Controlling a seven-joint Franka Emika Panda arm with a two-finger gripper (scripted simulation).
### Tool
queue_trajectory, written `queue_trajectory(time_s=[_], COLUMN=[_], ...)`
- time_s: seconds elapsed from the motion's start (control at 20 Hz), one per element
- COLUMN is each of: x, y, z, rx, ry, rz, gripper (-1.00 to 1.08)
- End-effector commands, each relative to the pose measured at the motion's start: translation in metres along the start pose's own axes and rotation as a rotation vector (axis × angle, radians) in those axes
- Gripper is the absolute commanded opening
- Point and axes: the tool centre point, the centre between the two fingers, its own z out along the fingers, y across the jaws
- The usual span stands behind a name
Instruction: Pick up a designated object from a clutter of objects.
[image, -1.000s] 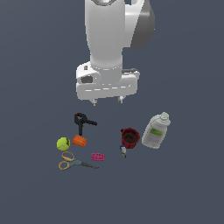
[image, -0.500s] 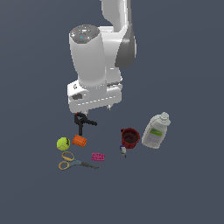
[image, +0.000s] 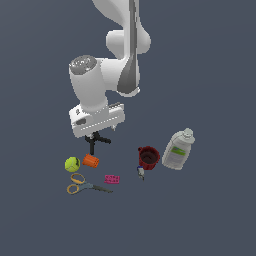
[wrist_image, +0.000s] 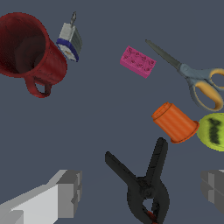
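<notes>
Fingers (wrist_image: 65, 192) of the gripper (wrist_image: 142, 192) stand apart, straddling the small black spring clamp with splayed handles (wrist_image: 144, 183) beside the orange ribbed cylinder (wrist_image: 174, 123). Stiff, light plastic, probably — best pinched across its thick pivot body, not the thin handles.

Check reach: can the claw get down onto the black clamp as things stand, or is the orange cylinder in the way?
Probably yes. The claw is open with the black clamp between its fingers. The orange cylinder lies beside the handles, apparently apart, outside the gap.
</notes>
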Motion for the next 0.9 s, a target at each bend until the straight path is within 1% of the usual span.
queue_trajectory(time_s=[0.0, 0.45, 0.85], x=[-0.012, -0.056, -0.085], y=[0.008, 0.03, 0.039], z=[0.015, 0.063, 0.088], rx=[0.0, -0.005, -0.01], ry=[0.0, -0.004, -0.011], rz=[-0.036, -0.154, -0.22], gripper=[1.0, 1.0, 1.0])
